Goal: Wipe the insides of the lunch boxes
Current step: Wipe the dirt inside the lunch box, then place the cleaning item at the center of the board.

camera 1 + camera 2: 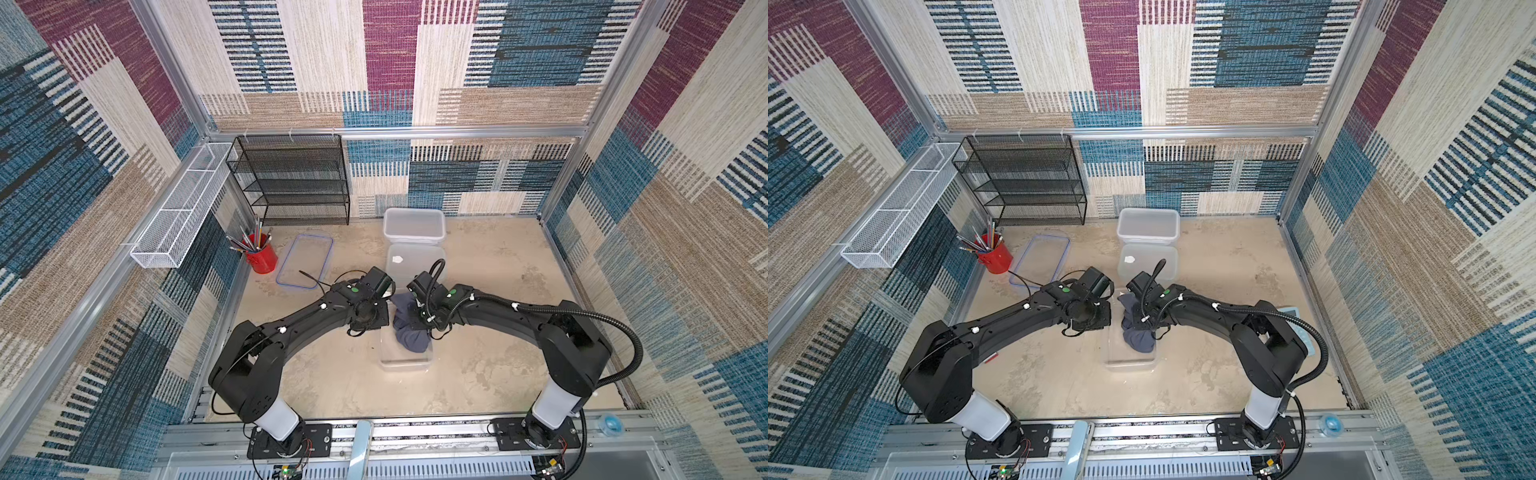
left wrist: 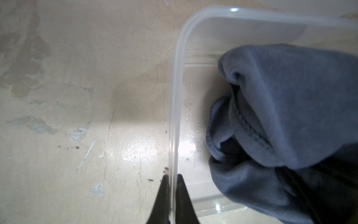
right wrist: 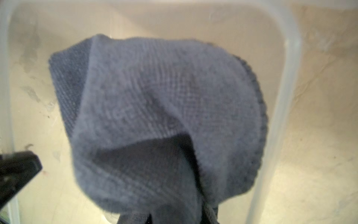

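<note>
Three lunch boxes stand in a row at mid-table. The deep one (image 1: 414, 224) is farthest, a frosted one (image 1: 415, 259) sits in the middle, and a shallow clear one (image 1: 405, 361) is nearest. My left gripper (image 2: 172, 176) is shut on the clear box's side rim (image 2: 175, 97), one finger outside and one inside. A grey cloth (image 3: 158, 108) hangs bunched inside that box, over its bottom. My right gripper (image 1: 424, 318) is shut on the cloth's top, and the cloth hides its fingers in the right wrist view.
A blue-rimmed lid (image 1: 305, 261) lies flat to the left of the boxes, next to a red cup of pencils (image 1: 262, 257). A black mesh shelf (image 1: 291, 178) and a white wire basket (image 1: 183, 208) stand at the back left. A light-blue thing lies behind my right arm.
</note>
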Controlling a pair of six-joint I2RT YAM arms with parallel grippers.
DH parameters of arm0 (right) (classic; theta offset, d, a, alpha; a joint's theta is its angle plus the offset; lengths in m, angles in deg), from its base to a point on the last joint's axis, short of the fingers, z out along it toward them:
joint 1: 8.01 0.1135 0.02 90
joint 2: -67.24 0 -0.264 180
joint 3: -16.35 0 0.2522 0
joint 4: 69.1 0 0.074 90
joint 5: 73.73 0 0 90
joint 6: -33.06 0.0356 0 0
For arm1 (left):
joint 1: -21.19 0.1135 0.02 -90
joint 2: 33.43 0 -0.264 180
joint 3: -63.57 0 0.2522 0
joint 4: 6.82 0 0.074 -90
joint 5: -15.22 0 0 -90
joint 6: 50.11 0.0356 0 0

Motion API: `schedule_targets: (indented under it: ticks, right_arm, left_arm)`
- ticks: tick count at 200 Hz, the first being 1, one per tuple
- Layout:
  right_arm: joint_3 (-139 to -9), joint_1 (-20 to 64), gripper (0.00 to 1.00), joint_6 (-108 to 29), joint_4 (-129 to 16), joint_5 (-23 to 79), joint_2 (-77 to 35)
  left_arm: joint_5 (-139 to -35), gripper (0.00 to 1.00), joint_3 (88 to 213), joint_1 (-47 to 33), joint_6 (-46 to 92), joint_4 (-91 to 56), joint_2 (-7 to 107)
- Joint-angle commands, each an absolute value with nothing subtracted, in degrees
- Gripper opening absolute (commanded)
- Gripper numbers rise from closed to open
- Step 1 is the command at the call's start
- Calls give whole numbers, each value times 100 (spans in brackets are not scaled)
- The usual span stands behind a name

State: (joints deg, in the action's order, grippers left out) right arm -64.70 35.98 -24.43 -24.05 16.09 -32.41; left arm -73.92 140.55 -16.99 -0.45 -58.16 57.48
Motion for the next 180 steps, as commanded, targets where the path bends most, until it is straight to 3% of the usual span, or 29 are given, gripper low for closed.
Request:
schedule_targets:
  ticks: [1, 47, 95, 180]
  right_arm:
    - [-6893, 3532, 0, -2798, -2672, 1386, -3357]
    - [-7520, 3285, 0, -3037, -2939, 1715, -3038]
    - [-7607, 3063, 0, -3121, -2763, 1642, -2013]
    - [-6021, 2786, 4, -2635, -1611, 730, 578]
  left_arm:
    - [-7570, 0, 14000, -1701, 118, -5925, 5691]
    - [-7506, 0, 14048, -1698, 222, -6027, 5688]
    - [-7234, 0, 14252, -1683, 389, -6258, 5720]
    - [-6935, 0, 14422, -1324, 629, -6512, 5684]
